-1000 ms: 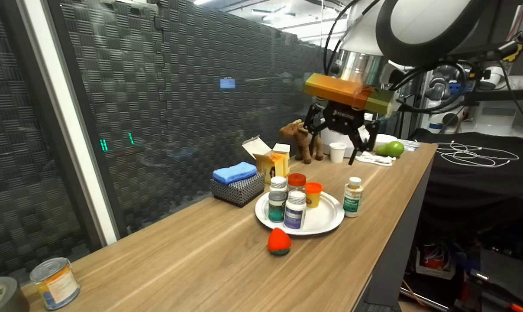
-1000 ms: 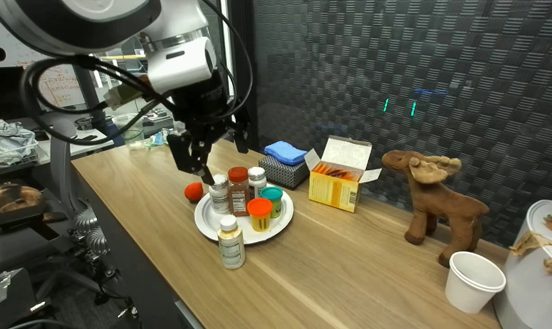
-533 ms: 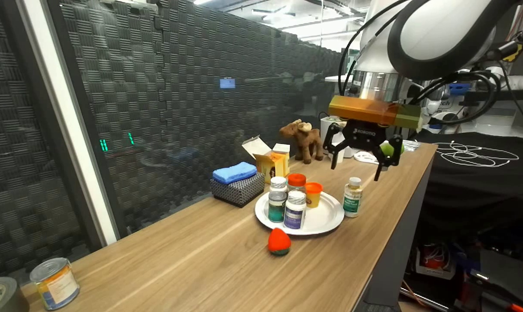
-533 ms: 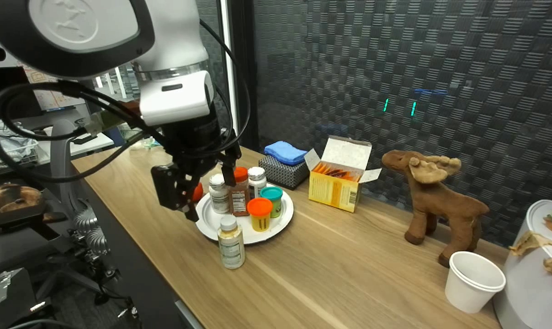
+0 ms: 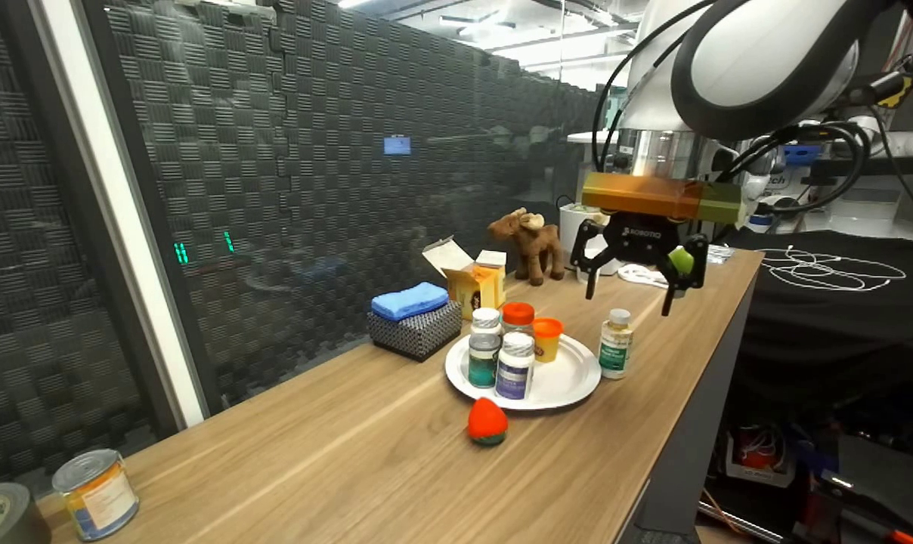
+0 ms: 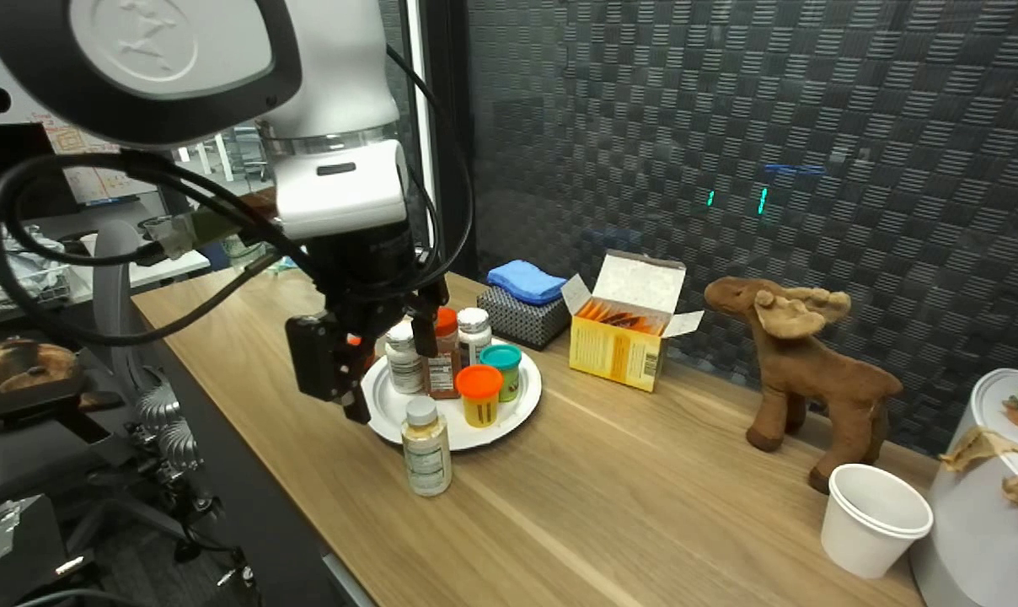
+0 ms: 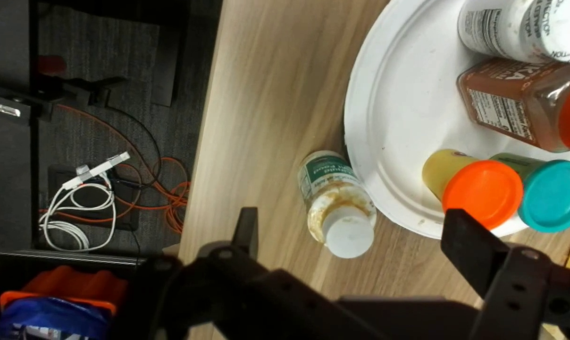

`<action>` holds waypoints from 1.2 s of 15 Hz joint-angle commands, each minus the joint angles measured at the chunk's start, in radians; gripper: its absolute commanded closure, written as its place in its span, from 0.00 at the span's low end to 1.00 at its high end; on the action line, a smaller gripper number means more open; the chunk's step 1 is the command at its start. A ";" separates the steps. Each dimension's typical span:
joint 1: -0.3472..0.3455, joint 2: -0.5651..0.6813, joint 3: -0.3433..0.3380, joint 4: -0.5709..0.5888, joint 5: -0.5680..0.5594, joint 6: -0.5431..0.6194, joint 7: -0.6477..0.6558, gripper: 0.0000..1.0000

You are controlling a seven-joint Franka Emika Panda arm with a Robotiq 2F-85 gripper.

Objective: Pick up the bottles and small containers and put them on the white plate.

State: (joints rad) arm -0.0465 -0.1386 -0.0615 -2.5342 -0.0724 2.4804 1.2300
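The pincer [image 5: 629,304] hangs spread wide above a bottle [image 5: 614,353] standing on the surface [image 5: 335,461] just beside the plate [image 5: 567,378].

TEXT READ: "ROBOTIQ" is borne by the end effector [image 5: 628,304] | "Liquid" and "Food" are printed on the green-labelled bottle [image 7: 334,182] | "KA" is seen on the red-capped jar [image 7: 514,104] | "ECTION" is seen on the white bottle [image 7: 514,28] beside it | smaller label print and lettering on the tape roll [image 5: 27,520] cannot be made out
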 commanded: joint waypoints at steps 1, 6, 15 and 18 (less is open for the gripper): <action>-0.024 0.057 0.013 0.068 0.001 -0.020 -0.034 0.00; -0.020 0.113 0.006 0.125 0.007 -0.027 -0.045 0.03; -0.014 0.123 0.000 0.109 0.043 -0.060 -0.046 0.66; -0.015 0.098 -0.002 0.095 0.025 -0.070 -0.024 0.89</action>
State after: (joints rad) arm -0.0583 -0.0033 -0.0631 -2.4290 -0.0557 2.4335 1.2022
